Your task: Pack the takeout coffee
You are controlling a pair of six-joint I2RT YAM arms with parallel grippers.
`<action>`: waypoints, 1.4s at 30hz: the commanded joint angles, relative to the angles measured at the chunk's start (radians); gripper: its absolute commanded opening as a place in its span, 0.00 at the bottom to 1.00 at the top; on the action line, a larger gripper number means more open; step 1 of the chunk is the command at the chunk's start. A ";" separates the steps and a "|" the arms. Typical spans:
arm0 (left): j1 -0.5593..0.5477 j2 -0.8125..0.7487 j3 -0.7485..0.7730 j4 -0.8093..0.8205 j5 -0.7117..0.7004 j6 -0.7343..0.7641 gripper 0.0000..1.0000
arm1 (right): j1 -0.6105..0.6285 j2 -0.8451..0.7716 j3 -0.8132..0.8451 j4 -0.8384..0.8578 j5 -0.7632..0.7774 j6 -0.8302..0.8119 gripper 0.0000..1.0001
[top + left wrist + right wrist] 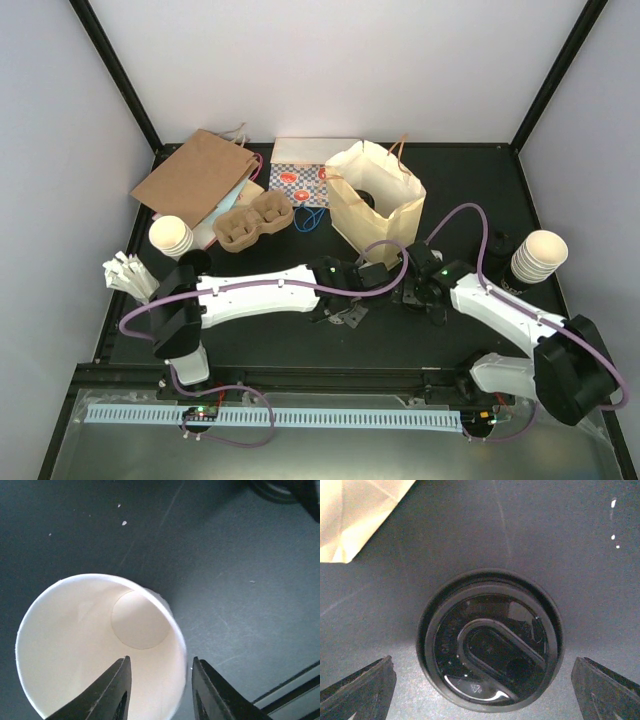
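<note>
While cup runs off-frame, L claw loosely straddles its rim, jaws apart; R claw gapes wide over lid.

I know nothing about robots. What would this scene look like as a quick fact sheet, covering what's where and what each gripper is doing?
cup: lidless white paper cup, standing on the table
lid: black lid, flat on the table, not on the cup
left gripper: open, fingers either side of the cup's wall
right gripper: wide open over the lid
bag: cream paper bag, standing open
packed: not yet
</note>
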 commanded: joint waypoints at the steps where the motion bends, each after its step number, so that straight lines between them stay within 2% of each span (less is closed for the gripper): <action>1: 0.001 -0.064 0.035 0.044 0.054 0.012 0.38 | -0.032 0.023 0.007 0.039 0.013 -0.019 0.97; 3: 0.001 -0.086 0.036 0.053 0.068 0.015 0.43 | -0.040 0.039 0.012 0.043 0.008 -0.027 0.96; 8: 0.001 -0.145 0.035 0.066 0.085 0.019 0.45 | -0.056 0.069 0.026 0.033 0.023 -0.015 0.92; 16: 0.009 -0.215 -0.014 0.108 0.106 0.009 0.46 | -0.073 0.069 0.014 0.059 -0.005 -0.029 0.83; 26: 0.022 -0.279 -0.059 0.135 0.117 -0.011 0.47 | -0.079 0.086 -0.001 0.082 -0.039 -0.031 0.82; 28: 0.023 -0.284 -0.065 0.139 0.119 -0.013 0.47 | -0.079 0.085 -0.003 0.083 -0.048 -0.030 0.78; 30: 0.024 -0.287 -0.068 0.136 0.118 -0.014 0.47 | -0.079 0.074 0.002 0.072 -0.050 -0.026 0.74; 42: 0.024 -0.301 -0.063 0.122 0.110 -0.022 0.47 | -0.079 -0.092 0.057 -0.073 -0.069 -0.011 0.72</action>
